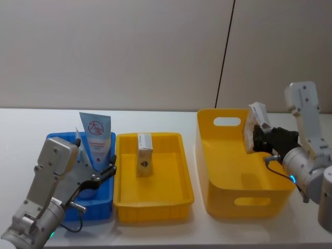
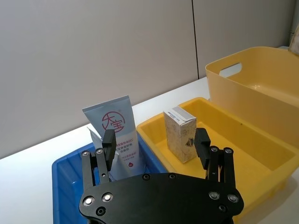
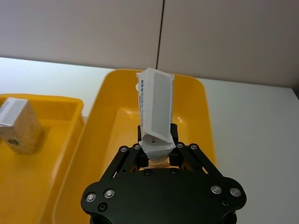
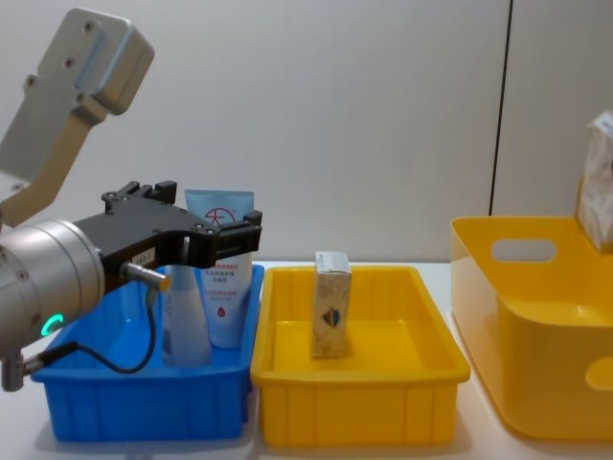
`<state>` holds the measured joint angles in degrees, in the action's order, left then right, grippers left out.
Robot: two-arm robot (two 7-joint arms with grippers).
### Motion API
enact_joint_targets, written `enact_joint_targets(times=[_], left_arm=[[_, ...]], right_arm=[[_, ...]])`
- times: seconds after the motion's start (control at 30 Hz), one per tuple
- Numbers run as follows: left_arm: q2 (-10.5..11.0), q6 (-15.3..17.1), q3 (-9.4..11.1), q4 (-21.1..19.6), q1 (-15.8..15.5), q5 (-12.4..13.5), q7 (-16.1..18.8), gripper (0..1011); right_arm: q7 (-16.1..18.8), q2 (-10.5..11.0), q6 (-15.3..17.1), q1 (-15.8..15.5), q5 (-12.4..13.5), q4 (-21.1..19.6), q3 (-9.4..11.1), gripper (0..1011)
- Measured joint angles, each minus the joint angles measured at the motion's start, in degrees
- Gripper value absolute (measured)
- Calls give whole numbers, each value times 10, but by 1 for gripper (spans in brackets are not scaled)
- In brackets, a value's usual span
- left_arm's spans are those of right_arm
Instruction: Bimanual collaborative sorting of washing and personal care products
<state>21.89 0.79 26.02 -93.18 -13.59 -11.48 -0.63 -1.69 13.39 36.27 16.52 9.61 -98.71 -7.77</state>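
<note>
White table (image 1: pixel 21 129) under a grey wall: my left gripper (image 2: pixel 155 142) hangs spread wide over the blue tray (image 1: pixel 101 207), near the upright tube (image 1: pixel 95 136). My right gripper (image 3: pixel 158 140) clamps a cream box (image 3: pixel 156 105) above the deep yellow bin (image 1: pixel 244 205). Another box (image 1: pixel 144 154) stands in the shallow yellow tray (image 1: pixel 155 205).

Two tubes (image 4: pixel 219 287) (image 4: pixel 184 326), two boxes (image 1: pixel 144 155) (image 1: pixel 257 124), two trays (image 4: pixel 144 412) (image 4: pixel 354 412), one bin (image 4: pixel 536 383).

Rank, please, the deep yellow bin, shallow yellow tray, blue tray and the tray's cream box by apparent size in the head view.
1. deep yellow bin
2. shallow yellow tray
3. blue tray, partly hidden by the left arm, so this rank is unsure
4. cream box, clearly smallest
</note>
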Motion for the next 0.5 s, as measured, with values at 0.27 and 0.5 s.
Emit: enact_joint_targets(times=[0.27, 0.5], left_arm=[[0, 0, 0, 0, 0, 0, 0, 1001], [0, 0, 0, 0, 0, 0, 0, 1001]], right_arm=[[8, -8, 6, 38, 5, 66, 6, 205], [24, -19, 7, 81, 6, 120, -4, 206]])
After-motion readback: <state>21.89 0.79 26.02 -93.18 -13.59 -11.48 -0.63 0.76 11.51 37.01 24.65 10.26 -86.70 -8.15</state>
